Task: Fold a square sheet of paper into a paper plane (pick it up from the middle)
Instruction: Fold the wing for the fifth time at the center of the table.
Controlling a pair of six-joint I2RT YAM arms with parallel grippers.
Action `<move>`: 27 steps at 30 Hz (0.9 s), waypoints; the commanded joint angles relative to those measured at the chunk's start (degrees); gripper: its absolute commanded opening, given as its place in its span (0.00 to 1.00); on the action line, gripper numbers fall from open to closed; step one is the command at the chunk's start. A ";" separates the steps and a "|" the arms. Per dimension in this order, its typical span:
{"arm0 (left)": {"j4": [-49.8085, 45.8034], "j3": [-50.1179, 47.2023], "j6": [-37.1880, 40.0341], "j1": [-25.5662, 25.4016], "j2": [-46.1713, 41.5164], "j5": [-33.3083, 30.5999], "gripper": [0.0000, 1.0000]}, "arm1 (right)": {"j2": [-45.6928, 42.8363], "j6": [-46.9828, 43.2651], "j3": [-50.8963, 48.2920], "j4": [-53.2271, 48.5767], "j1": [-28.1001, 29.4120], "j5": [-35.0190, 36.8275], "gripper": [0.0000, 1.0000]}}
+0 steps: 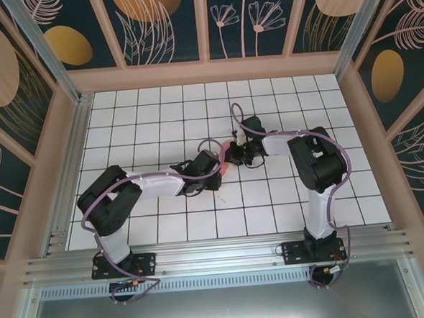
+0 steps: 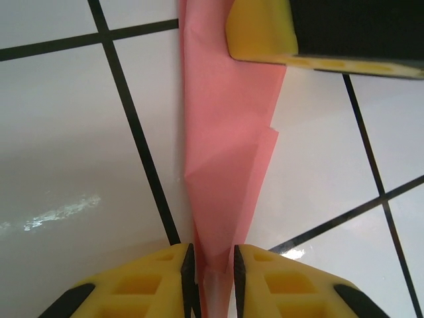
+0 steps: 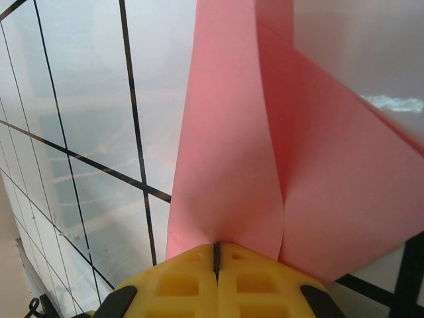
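Observation:
The square sheet of paper is folded into a slim, pointed salmon-pink paper plane (image 1: 229,160) held just above the tiled table (image 1: 159,119) near its middle. My right gripper (image 3: 216,250) is shut on the wide end of the plane (image 3: 265,146), with two flaps fanning out ahead of it. The plane's narrow tip (image 2: 222,152) runs down between the jaws of my left gripper (image 2: 212,265). Those jaws stand a narrow gap apart around the tip. A yellow finger of the right gripper (image 2: 262,30) pinches the plane's far end. From above, the left gripper (image 1: 213,179) and the right gripper (image 1: 238,154) meet at the plane.
White tiles with black grid lines lie under both grippers. Wooden-framed patterned walls (image 1: 204,22) close in the table at the back and sides, and a metal rail (image 1: 218,256) runs along the near edge by the arm bases.

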 commanded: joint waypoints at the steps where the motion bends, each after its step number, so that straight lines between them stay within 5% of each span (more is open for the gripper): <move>1: -3.94 1.97 3.45 -0.47 0.16 -1.93 0.22 | 3.46 0.00 -0.73 -2.02 -0.03 2.68 0.03; 15: -8.07 5.32 6.10 -1.43 2.05 -5.39 0.12 | 3.97 -0.10 -0.53 -2.07 0.01 2.53 0.03; 21: -10.89 6.57 6.87 -2.11 2.93 -8.11 0.22 | 4.15 -0.14 -0.44 -2.06 -0.02 2.31 0.03; 27: -11.77 6.99 7.60 -2.29 2.63 -9.41 0.18 | 4.28 -0.27 -0.54 -1.97 -0.01 2.20 0.03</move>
